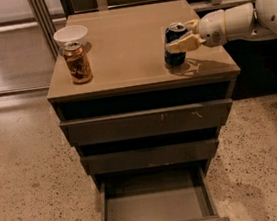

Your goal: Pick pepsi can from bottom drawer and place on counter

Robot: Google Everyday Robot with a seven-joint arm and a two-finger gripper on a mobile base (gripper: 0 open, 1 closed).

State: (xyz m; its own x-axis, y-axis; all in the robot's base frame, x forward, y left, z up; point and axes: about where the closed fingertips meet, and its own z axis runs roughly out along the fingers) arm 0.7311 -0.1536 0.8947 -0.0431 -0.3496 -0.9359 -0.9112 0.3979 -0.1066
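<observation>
We saw the counter (131,48), flat, glossy and tan, above the bottom drawer (155,208), pulled open and dull grey inside. At the counter's right, toward the near edge, our gripper (180,41) pinched the upright, smooth blue can (174,58), seemingly set down. We judged a crooked release could tip it over that edge.

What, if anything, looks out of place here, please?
Nothing spilled or tipped. The bottom drawer stands open and empty; the gripper holds the pepsi can upright on the counter, right side.
</observation>
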